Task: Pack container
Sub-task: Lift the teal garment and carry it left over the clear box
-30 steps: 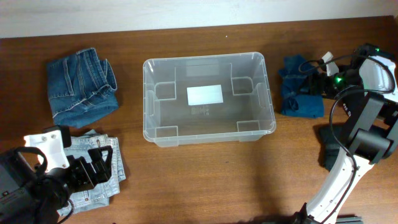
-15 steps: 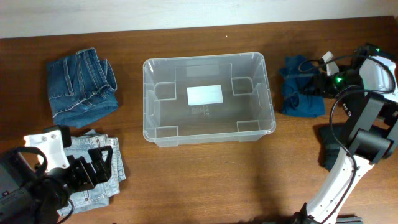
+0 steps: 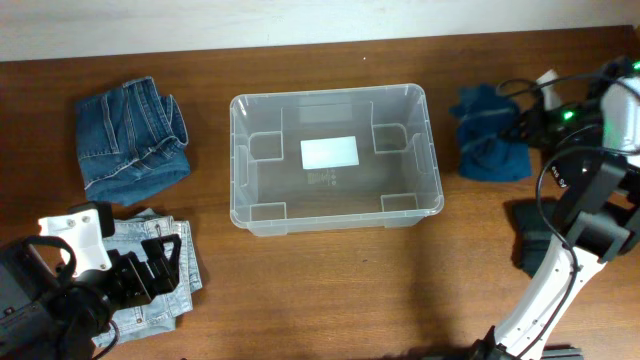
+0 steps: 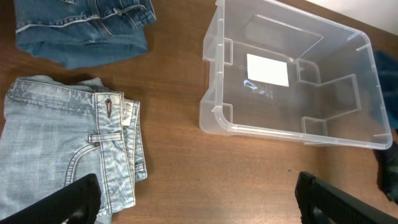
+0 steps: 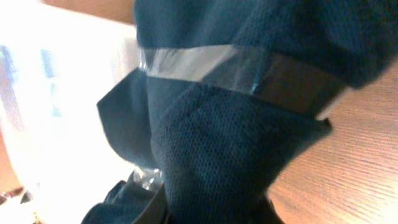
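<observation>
The container, a clear plastic bin with a white label on its base, stands empty at the table's middle; the left wrist view shows its near corner. Right of it lies a dark blue garment. My right gripper is at the garment's right edge, and in the right wrist view the cloth is bunched between the jaws and fills the frame. My left gripper is wide open above bare wood beside folded light-blue jeans.
Folded dark denim jeans lie at the far left, behind the light-blue jeans. The right arm's base and cables occupy the right edge. A strip of bare wood runs along the table's front edge.
My right gripper has shut on the dark blue garment and drawn back a little to the right, tugging the cloth with it. The left arm has not moved.
</observation>
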Controlling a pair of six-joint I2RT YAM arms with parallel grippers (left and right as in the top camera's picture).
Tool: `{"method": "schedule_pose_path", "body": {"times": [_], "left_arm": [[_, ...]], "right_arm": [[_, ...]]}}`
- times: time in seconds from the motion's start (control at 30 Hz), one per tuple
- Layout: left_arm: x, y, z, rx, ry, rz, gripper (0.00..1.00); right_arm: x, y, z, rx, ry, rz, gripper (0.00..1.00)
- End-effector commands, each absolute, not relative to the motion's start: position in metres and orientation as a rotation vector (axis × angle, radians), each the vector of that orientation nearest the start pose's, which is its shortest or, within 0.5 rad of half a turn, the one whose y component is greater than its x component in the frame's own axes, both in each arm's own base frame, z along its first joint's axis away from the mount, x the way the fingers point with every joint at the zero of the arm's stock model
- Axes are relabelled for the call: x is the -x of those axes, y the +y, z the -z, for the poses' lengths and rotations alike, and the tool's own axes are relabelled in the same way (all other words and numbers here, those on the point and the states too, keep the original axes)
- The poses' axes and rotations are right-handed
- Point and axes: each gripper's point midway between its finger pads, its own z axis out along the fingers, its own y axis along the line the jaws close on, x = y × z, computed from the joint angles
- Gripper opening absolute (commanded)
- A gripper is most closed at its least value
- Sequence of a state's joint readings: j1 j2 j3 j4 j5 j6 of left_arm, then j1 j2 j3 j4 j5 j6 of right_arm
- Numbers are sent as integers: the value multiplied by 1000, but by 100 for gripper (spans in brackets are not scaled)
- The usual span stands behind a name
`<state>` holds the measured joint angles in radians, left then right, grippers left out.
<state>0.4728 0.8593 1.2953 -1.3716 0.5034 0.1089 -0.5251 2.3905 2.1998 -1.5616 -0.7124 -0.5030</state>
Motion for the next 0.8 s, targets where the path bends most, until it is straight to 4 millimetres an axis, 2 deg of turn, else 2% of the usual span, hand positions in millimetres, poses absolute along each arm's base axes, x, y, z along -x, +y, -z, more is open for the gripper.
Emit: {"method": "schedule_pose_path", "body": {"times": [0.0,0.03,0.07,0.13,0.23,0.37,0.43,0.53,0.6,0.67,0.77], "left_arm": [[-196,8,-290,219,2373,345,100],[-196,8,-290,219,2373,345,99],[-196,8,-290,219,2373,345,99],[-196,8,-290,219,2373,345,100],[-196,8,-290,219,2373,345,99],[-196,8,-290,219,2373,345,99],[-196,8,-290,219,2373,345,99],[-196,8,-290,219,2373,345,99],[-196,8,-290,219,2373,345,99],[-196,8,-290,219,2373,345,99],[-196,8,-290,219,2373,345,99]], "right_arm": [[-439,-123,-175,-80,2602,-1007,13],[-441,-123,-192,-94,2578,-996,4],[-442,-123,-204,-135,2566,-985,4],[-443,-117,-226,-109,2518,-974,4],[-439,-101,-261,-48,2450,-966,4],[-427,-77,-302,-61,2424,-940,4],[-418,-59,-325,-41,2402,-928,4],[-399,-19,-364,31,2364,-915,6],[-385,8,-382,94,2353,-901,9],[-374,31,-391,103,2375,-882,10],[-364,62,-394,125,2419,-850,10]]}}
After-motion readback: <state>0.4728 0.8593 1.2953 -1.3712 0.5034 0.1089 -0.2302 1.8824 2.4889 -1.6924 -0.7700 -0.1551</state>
